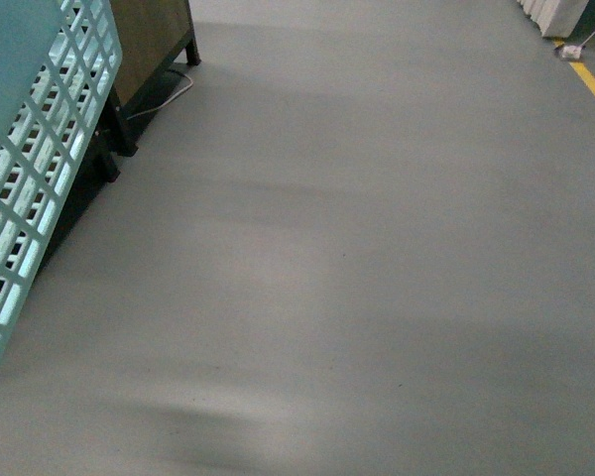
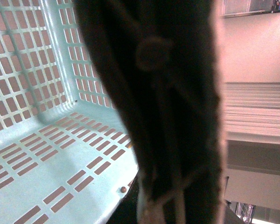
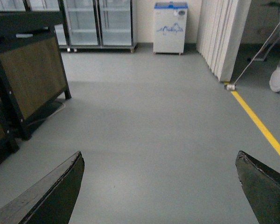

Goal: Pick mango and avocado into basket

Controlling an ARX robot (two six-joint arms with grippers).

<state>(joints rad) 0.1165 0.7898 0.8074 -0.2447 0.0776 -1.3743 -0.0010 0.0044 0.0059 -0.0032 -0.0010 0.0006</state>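
One basket (image 1: pixel 15 89), one yellow line (image 3: pixel 261 127), one white freezer (image 3: pixel 169 28).

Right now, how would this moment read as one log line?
basket: left edge, front view | mango, avocado: not in view | right gripper: open, empty, over floor

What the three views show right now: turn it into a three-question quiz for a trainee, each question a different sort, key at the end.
1. True or false: the right gripper is shut on a fruit.
2. In the front view, the basket shows at: A) the left edge, B) the centre, C) the right edge.
3. Fill the blank: the floor line in the right wrist view is coloured ____.

Key:
1. False. Its jaws stand wide apart with only floor between them.
2. A
3. yellow
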